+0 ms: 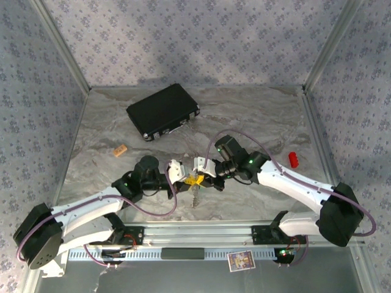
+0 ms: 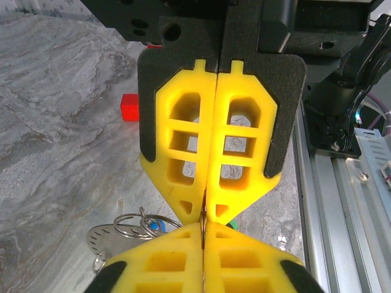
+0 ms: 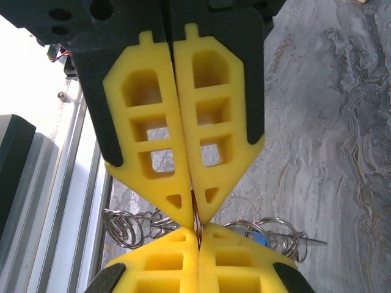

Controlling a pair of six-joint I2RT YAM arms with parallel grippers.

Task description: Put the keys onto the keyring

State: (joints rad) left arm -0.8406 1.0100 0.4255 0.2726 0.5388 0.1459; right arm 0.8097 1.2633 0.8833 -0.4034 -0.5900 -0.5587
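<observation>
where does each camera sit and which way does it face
Top external: above and behind the arm bases, looking down at the table; both arms, left gripper tip to tip with right gripper.
Left wrist: on the left arm, facing right toward the right gripper; own fingertips at the bottom.
Right wrist: on the right arm, facing left toward the left gripper; own fingertips at the bottom.
Shared: both wrist views show the key bunch beside the shut grippers' touching tips.

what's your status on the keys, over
Left gripper and right gripper both shut, tip to tip, pinching a thin metal edge. Blue key tag and wire rings bunched just beneath. Red block and black case well aside, nothing blocking.
</observation>
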